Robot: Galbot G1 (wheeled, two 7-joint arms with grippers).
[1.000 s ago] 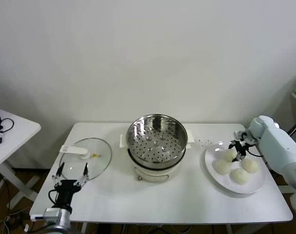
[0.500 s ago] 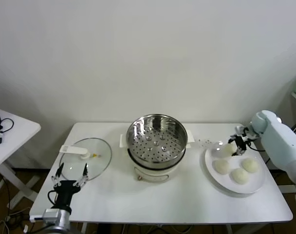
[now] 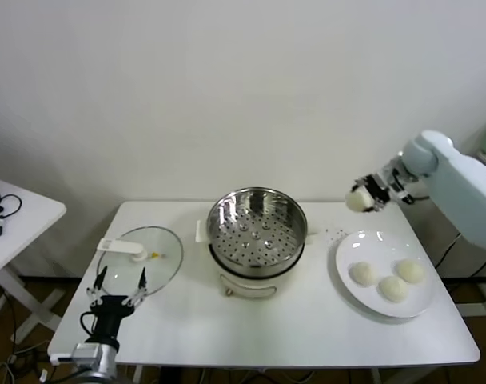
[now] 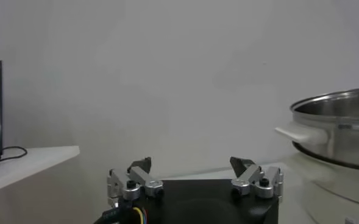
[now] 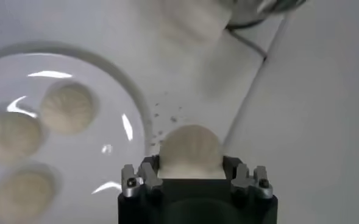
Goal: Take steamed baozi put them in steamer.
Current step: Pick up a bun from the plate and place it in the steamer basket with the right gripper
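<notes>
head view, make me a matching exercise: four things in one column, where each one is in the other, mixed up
Things:
1. held bun
2. glass lid
3. steamer
4. plate

Places:
A. flat on the table, on the robot's left
B. middle of the table, nothing inside
C. up in the air, in the right gripper
D. on the robot's right, with three buns on it

Pairs: 1-C, 2-A, 3-B, 4-D

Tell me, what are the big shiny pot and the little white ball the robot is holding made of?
The round shiny silver steamer pot looks like polished stainless steel: it mirrors light and has punched holes in its floor. The small off-white pleated bun in the right tool looks like soft, matte dough, though softness is a guess.
</notes>
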